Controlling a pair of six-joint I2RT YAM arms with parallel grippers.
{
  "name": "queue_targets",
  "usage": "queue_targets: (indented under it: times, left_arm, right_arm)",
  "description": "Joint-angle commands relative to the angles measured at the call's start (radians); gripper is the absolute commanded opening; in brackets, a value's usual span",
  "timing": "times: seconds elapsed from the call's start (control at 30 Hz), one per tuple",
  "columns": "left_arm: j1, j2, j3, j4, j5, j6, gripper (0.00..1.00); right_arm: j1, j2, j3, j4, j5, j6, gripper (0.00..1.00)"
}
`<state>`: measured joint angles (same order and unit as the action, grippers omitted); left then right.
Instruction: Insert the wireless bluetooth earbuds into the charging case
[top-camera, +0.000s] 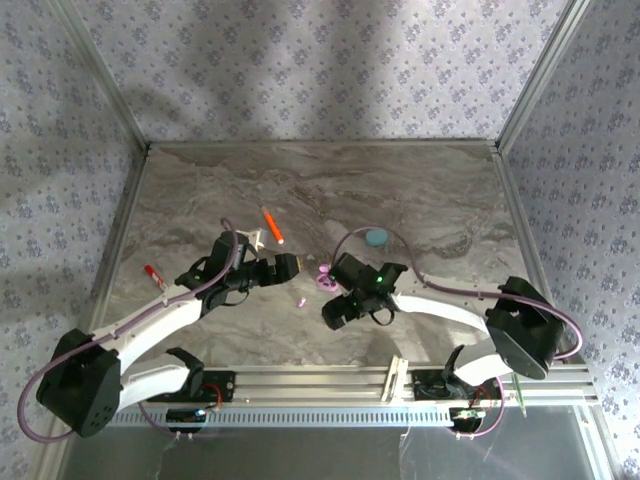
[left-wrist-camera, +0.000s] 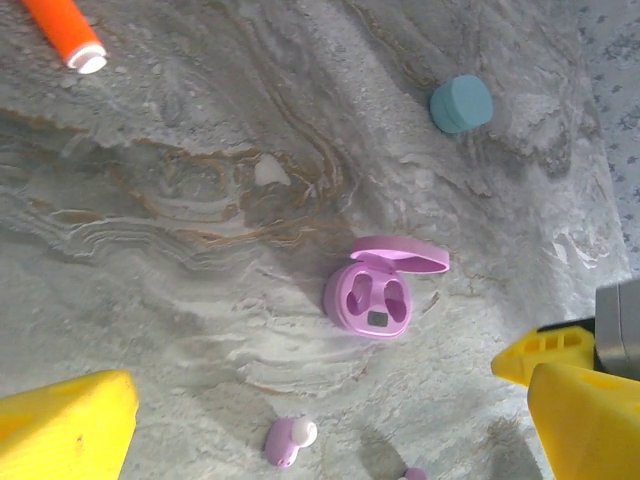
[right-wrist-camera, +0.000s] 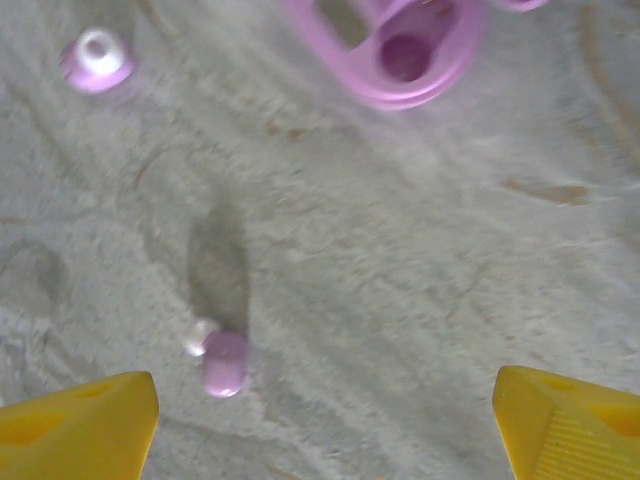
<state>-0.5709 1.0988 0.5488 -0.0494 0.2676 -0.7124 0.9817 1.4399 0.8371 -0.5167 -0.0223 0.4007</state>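
The pink charging case (top-camera: 323, 278) is found approx. mid-table (top-camera: 200, 190) w/ its lid flipped open. In the L wrist view both wells are seen empty.

One pink earbud (top-camera: 301, 301) is laid loose on the marble just near-left of the case. It is not touching the case, and its white tip is shown in the L wrist view. A second pink earbud (right-wrist-camera: 222, 362) is picked up in the R wrist view, also loose on the marble. It is seen betw. the R fingers, closer to the one at the left of that view, and is touched by neither. Neither bud is seated in the case.

L gripper (top-camera: 285, 265): the jaws are spread wide and nothing is held. Its yellow fingers are seen at both lower corners of the wrist view, w/ one earbud lying betw. them. It is positioned just left of the case.

R gripper (top-camera: 335, 312): the jaws are likewise parted wide and nothing is gripped. It is positioned on the near side of the case, over the second bud.

A cyan case (top-camera: 376, 237), lid shut, is set further back and to the right, well apart from the pink one. An orange stick (top-camera: 272, 226) is laid back-left of the pink case, beyond the L gripper. A small red item (top-camera: 155, 277) is seen nr. the table's left edge; what it is can't be told.
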Motion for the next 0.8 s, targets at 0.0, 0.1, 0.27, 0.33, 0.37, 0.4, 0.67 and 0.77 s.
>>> queue_targets:
  times: [0.0,0.1,0.27,0.33,0.37,0.4,0.67,0.77]
  left_arm:
    - [-0.003,-0.026,-0.006,-0.042,-0.034,-0.012,1.00]
    - [-0.002,-0.022,0.000,-0.053,-0.035,-0.008,1.00]
    - [-0.003,-0.022,0.001,-0.052,-0.039,-0.010,1.00]
    - [-0.003,-0.020,0.000,-0.050,-0.040,-0.010,1.00]
    - [-0.003,-0.020,0.001,-0.050,-0.039,-0.010,1.00]
    - [-0.003,-0.020,0.000,-0.049,-0.041,-0.009,1.00]
    - [-0.002,-0.017,-0.002,-0.047,-0.041,-0.009,1.00]
    - [-0.003,-0.021,-0.003,-0.047,-0.041,-0.006,1.00]
  right_arm:
    - [0.046,0.014,-0.004,0.011,0.022,-0.023,0.89]
    - [0.082,0.049,0.009,-0.001,0.055,-0.030,0.89]
    - [0.113,0.114,0.028,-0.025,0.104,-0.031,0.89]
    - [0.118,0.128,0.032,-0.031,0.116,-0.028,0.89]
    - [0.118,0.136,0.034,-0.034,0.127,-0.027,0.89]
    - [0.117,0.142,0.037,-0.042,0.139,-0.021,0.89]
    - [0.082,0.157,0.047,-0.080,0.201,0.007,0.88]
    - [0.061,0.138,0.041,-0.101,0.206,0.008,0.88]
